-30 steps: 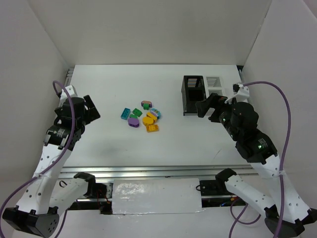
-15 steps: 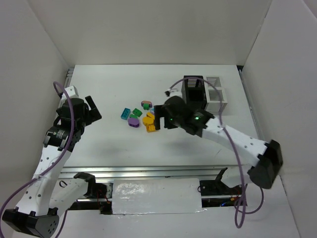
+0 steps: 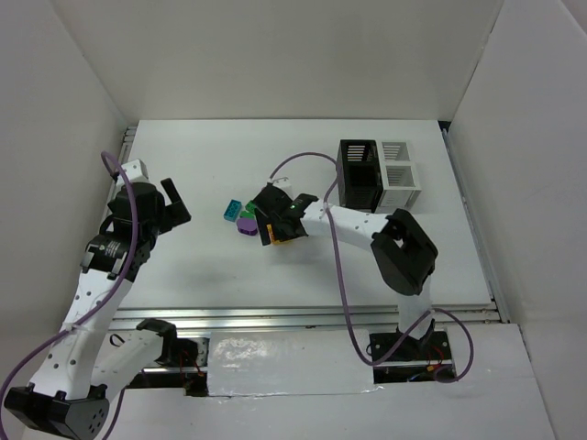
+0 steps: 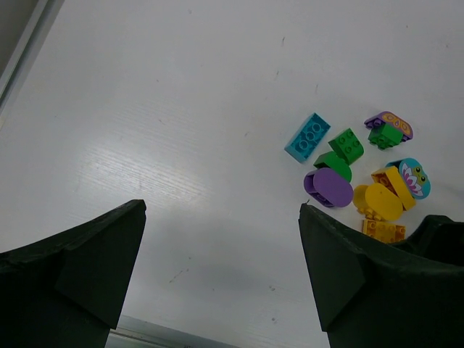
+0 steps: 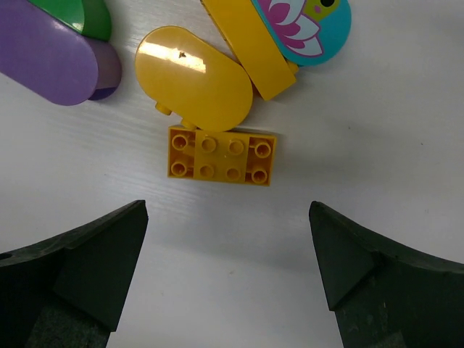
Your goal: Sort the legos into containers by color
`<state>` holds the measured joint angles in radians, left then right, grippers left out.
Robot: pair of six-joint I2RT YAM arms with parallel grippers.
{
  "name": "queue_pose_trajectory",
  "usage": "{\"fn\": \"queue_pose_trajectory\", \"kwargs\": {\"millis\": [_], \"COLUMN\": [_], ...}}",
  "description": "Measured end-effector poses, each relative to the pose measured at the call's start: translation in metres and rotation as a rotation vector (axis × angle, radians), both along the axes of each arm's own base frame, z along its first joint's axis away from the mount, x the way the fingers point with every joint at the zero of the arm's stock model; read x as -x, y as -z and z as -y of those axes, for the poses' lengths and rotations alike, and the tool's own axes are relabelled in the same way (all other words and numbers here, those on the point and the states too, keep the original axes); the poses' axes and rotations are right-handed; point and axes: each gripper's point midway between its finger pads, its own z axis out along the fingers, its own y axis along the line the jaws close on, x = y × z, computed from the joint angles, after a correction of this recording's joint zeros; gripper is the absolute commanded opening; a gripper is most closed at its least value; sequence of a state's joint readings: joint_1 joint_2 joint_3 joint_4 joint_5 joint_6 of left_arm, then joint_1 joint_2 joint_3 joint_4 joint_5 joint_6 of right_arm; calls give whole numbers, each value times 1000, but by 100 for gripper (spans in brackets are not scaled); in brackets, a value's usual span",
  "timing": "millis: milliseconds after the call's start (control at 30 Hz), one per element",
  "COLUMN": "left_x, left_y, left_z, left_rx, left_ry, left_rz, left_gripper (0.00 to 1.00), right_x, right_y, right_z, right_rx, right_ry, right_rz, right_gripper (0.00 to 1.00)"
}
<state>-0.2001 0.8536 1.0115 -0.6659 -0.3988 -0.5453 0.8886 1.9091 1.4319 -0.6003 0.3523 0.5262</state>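
Over on the left, the left gripper (image 4: 221, 209) hangs above bare table (image 3: 229, 275) with its jaws spread wide and nothing in them, well clear of the pile. The legos (image 4: 355, 167) sit bunched near the middle of the table: a teal brick (image 4: 307, 137), green bits, a purple oval (image 5: 47, 43), a yellow oval (image 5: 194, 78) and an orange brick (image 5: 221, 156).

The right gripper (image 5: 227, 206), also wide open and empty, hovers just short of that orange brick, which looks like its target. It should move slightly forward to centre on the brick, then drop straight down and close on its short ends. The brick's far edge touches the yellow oval, so a skewed descent could drag that along.

The containers (image 3: 376, 174) stand to the right, well apart.

No writing or brand is readable; one teal piece (image 5: 308, 18) carries a pink flower print.
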Motion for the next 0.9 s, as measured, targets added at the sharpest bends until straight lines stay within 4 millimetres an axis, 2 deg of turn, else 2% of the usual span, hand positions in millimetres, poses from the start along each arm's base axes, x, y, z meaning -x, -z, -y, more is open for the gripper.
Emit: {"fn": "queue_pose_trajectory", "kwargs": {"millis": [167,400,700,900], "left_x": [0,-1,-2,-3], "left_y": [0,0,-1,0], "left_z": [2,4,6,8], "left_rx": [5,-1,5,8], "left_ry": [10,31,44,53], "left_rz": [0,-3,1,0], "left_gripper": [100,99,99,100], "right_x": [-1,-4,-15,-24], "right_y": [20,37,40,44], "right_z": [-2,-6,-12,-13], "right_rx": [27,43,27,16], "right_ry": [-1,-23,-32,-23], "right_rz": [-24,-36,0,14], "right_gripper": [99,96,93,79]}}
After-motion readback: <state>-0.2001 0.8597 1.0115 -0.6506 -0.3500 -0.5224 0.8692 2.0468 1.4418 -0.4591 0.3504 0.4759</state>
